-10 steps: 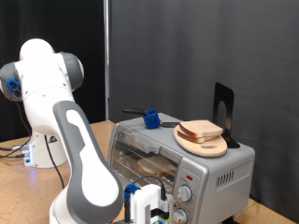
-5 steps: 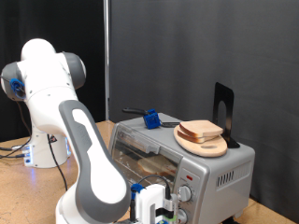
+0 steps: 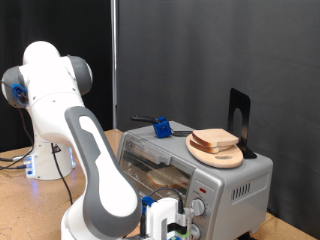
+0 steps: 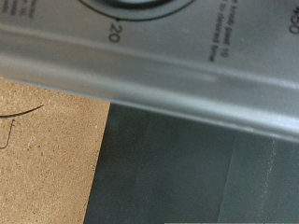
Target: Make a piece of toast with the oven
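Nearest to the camera in the exterior view, the gripper (image 3: 172, 222) is seen low at the front of the toaster oven (image 3: 195, 170), just before the knob panel at the oven's right end. Its fingers are cut by the picture edge, so spread or pressed together cannot be told; nothing is seen between them. The wrist view is filled w/ the oven's grey front (image 4: 187, 75), very close: part of a dial w/ the mark "20", and under it a wooden tabletop (image 4: 47, 149) and a dark area.

Behind the glass door (image 3: 160, 172) something tan is seen on the rack, probably bread, but it is too blurred to be sure.

On top of the oven, towards its right end, a round wooden board (image 3: 217, 155) is laid, and slices of toast bread (image 3: 215, 139) are stacked on it. Farther back on the oven top a blue object (image 3: 160, 127) w/ a dark handle is seen, and a black upright stand (image 3: 240, 122) behind the board.

Handling, as judged: a slice is light, soft, crumbly; it should be taken by opposite crust edges w/ gentle force, as the middle would be crushed.
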Action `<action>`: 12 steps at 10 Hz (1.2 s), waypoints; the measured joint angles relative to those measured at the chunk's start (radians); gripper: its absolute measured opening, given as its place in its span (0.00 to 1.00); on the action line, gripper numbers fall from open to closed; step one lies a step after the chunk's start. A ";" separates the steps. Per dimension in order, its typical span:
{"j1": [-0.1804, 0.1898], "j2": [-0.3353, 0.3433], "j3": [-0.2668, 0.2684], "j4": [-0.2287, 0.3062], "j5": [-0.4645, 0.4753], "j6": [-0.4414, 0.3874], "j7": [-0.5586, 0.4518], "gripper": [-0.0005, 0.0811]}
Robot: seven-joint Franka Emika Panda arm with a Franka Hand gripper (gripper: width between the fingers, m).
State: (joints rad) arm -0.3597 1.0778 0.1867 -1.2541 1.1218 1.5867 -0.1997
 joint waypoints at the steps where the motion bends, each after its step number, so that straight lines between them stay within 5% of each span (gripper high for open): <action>1: 0.001 -0.001 0.000 0.000 -0.007 0.003 -0.018 0.84; 9: 0.017 -0.014 0.003 -0.020 -0.020 0.003 -0.040 0.84; 10: 0.018 -0.018 0.004 -0.026 -0.020 0.003 -0.040 0.81; 11: 0.021 -0.023 0.008 -0.035 -0.019 0.004 -0.040 0.58; 12: 0.021 -0.029 0.008 -0.042 -0.018 0.005 -0.040 0.58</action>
State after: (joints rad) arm -0.3390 1.0484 0.1948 -1.2962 1.1036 1.5915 -0.2401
